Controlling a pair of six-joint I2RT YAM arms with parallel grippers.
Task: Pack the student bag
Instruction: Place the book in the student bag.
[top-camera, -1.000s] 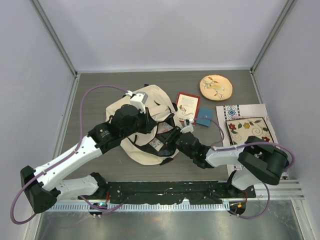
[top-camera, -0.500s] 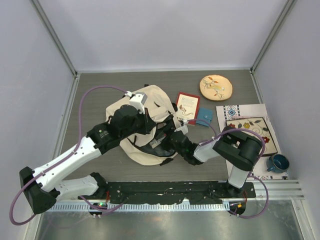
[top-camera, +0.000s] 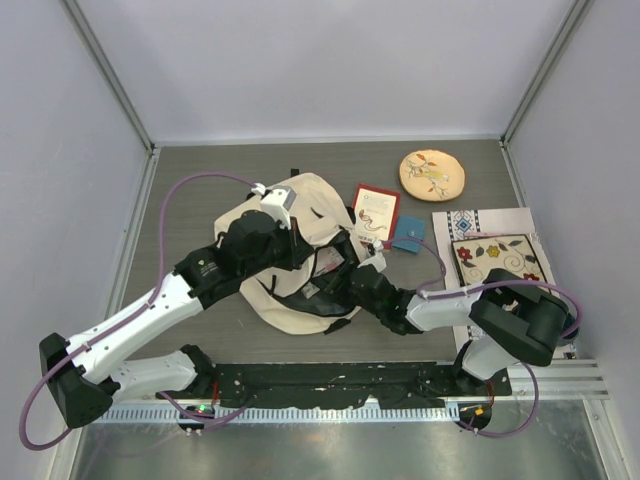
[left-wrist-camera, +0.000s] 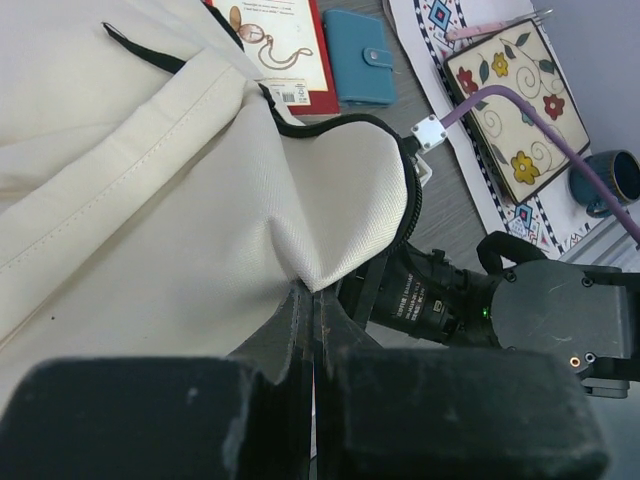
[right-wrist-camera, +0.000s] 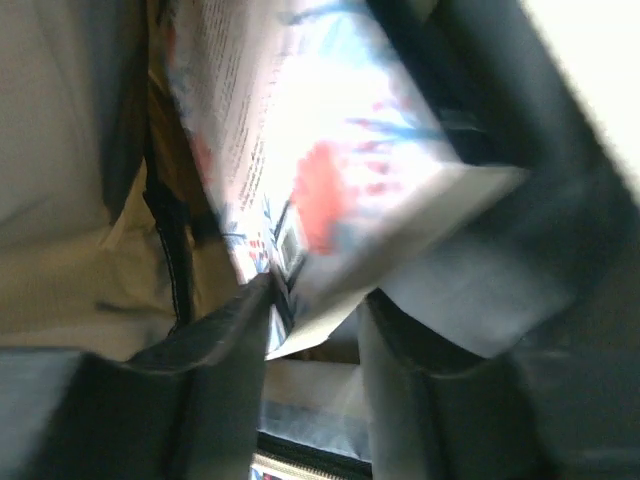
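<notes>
Grey table (top-camera: 200, 170) bears the bag (top-camera: 318, 192) centre-left, left gripper (left-wrist-camera: 312, 292) pinching its fabric, right gripper (right-wrist-camera: 315, 300) inside, fingers straddling a blurred book (right-wrist-camera: 300, 120), grip unclear.

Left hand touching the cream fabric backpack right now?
Touching. The left wrist view shows the left hand shut, pinching a fold of the cream fabric backpack between its fingertips.
</notes>
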